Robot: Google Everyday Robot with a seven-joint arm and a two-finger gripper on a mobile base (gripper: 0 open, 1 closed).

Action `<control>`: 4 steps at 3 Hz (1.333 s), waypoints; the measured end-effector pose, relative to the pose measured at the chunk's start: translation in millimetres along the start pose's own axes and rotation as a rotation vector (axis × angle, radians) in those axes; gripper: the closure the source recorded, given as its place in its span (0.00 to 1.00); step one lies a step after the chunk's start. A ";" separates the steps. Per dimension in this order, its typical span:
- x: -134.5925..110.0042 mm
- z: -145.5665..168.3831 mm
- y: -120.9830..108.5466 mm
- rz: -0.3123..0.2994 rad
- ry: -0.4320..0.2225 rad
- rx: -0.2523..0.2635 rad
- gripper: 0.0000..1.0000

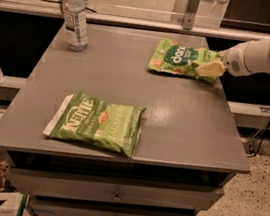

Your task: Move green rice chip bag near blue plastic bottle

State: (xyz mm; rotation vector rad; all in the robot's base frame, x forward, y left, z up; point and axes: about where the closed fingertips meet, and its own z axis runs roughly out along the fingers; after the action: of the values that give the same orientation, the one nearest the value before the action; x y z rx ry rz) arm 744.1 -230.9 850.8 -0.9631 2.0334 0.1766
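The claw (210,68) meets the edge of the green rice chip bag (178,58); its grip I cannot tell. Hold firmly, then carry toward the blue plastic bottle (75,17), well away.

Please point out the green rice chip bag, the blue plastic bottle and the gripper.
green rice chip bag (176,57): camera view, dark oval logo.
blue plastic bottle (75,23): camera view, its label.
gripper (210,69): camera view, tip at the bag's right edge.

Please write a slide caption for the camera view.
Gripper at green rice chip bag's right edge, blue plastic bottle across table.
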 end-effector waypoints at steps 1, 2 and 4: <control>-11.9 0.1 14.5 -0.004 -0.011 -0.029 0.87; -35.8 0.8 33.6 -0.006 -0.053 -0.058 1.00; -96.7 4.5 65.7 0.009 -0.108 -0.038 1.00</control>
State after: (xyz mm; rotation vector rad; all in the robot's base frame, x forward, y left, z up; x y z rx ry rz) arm 734.3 -128.5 906.6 -0.9478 1.9421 0.2669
